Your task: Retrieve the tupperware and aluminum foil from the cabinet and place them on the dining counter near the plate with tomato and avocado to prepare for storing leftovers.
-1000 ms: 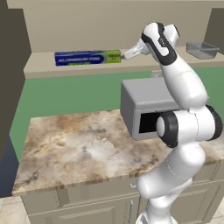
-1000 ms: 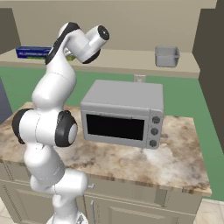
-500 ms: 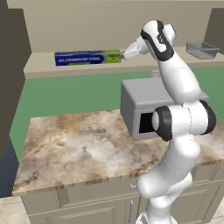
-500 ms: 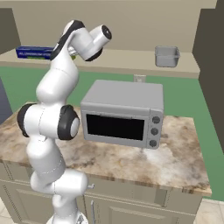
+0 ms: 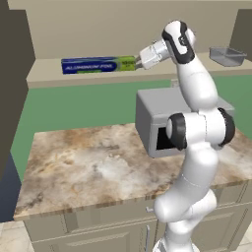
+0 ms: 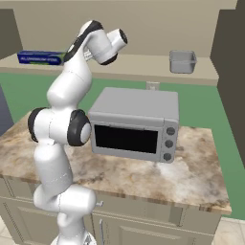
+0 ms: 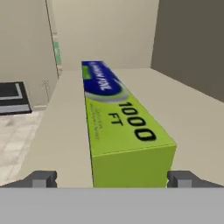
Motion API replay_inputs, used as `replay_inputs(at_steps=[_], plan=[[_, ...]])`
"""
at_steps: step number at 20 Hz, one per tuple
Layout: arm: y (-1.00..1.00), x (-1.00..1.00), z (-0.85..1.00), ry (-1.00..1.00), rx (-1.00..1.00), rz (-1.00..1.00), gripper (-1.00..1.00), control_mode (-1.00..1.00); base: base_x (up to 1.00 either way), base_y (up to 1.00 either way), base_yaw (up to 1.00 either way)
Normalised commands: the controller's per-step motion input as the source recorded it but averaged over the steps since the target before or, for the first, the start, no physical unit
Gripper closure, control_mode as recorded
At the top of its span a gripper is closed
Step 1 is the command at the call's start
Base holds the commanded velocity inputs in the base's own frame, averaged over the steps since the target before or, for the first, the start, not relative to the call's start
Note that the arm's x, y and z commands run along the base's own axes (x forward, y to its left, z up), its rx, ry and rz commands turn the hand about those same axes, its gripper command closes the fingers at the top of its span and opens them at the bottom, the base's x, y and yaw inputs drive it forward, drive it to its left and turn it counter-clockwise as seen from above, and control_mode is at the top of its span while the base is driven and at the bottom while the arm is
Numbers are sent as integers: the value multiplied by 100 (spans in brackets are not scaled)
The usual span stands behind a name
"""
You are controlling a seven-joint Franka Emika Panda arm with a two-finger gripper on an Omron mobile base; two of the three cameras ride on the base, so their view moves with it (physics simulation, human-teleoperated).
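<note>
The aluminum foil (image 5: pixel 98 65) is a long blue carton with a lime-green end, lying on the cabinet shelf (image 5: pixel 49 75). My gripper (image 5: pixel 140 61) is level with the green end and open. In the hand view the foil (image 7: pixel 122 127) runs away from me, its green end between my gripper's (image 7: pixel 113 179) spread fingertips (image 7: pixel 41 179), with no contact visible. The grey tupperware (image 5: pixel 227 55) stands at the shelf's right end, also the tupperware (image 6: pixel 182 61) in the right base view, far from the foil (image 6: pixel 40 58). The dining counter and the plate are out of view.
A big grey oven (image 6: pixel 136 122) with a black window stands on the marbled counter (image 5: pixel 83 167) below the shelf, right under my arm. A dark cabinet side wall (image 6: pixel 229 72) rises at the right. Beige base cabinets (image 6: pixel 158 229) sit under the counter.
The hand has turned and tilted beside the foil's green end. Its jaws have stayed wide apart.
</note>
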Motion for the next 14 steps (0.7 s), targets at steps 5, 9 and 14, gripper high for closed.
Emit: replay_inputs(at_steps=[5,9,14], plan=[[10,22,0,0,0,18,-100,-100,0,0,0],[25,14,0,0,0,15,-100,-100,0,0,0],[21,4,0,0,-1,11,-100,-100,0,0,0]])
